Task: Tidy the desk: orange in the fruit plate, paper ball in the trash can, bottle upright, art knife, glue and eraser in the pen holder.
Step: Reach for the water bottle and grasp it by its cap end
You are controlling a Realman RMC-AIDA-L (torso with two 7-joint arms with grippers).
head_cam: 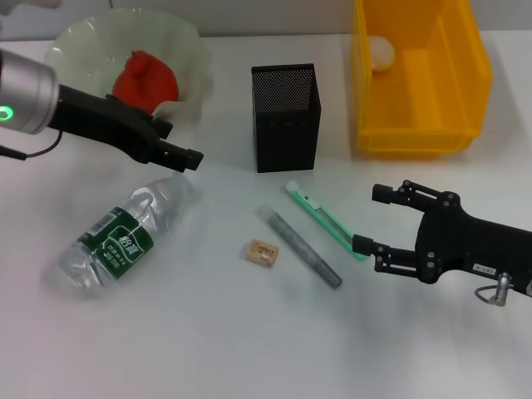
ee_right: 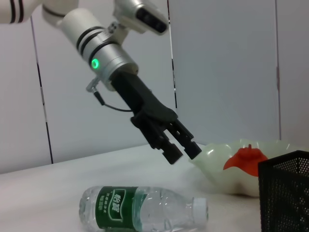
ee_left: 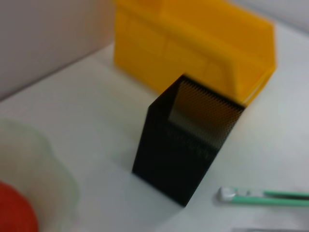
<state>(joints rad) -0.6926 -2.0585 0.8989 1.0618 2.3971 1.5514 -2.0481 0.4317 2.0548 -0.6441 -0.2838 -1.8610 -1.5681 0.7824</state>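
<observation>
Left wrist view: orange [ee_left: 14, 210] mostly cropped.

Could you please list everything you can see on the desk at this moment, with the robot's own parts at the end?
Fruit plate: one, pale green, far left.
Orange: one, red-orange, in the fruit plate.
Pen holder: one, black mesh, far centre, upright.
Trash can: one, yellow bin, far right.
Paper ball: one, white, inside the trash can.
Bottle: one, clear with green label, lying on its side, near left.
Art knife: one, green and white, lying right of centre.
Glue: one, grey stick, lying at centre beside the art knife.
Eraser: one, tan, left of the glue.
Left gripper: black, above the bottle's cap end, empty.
Right gripper: black, open, at the art knife's near end.
</observation>
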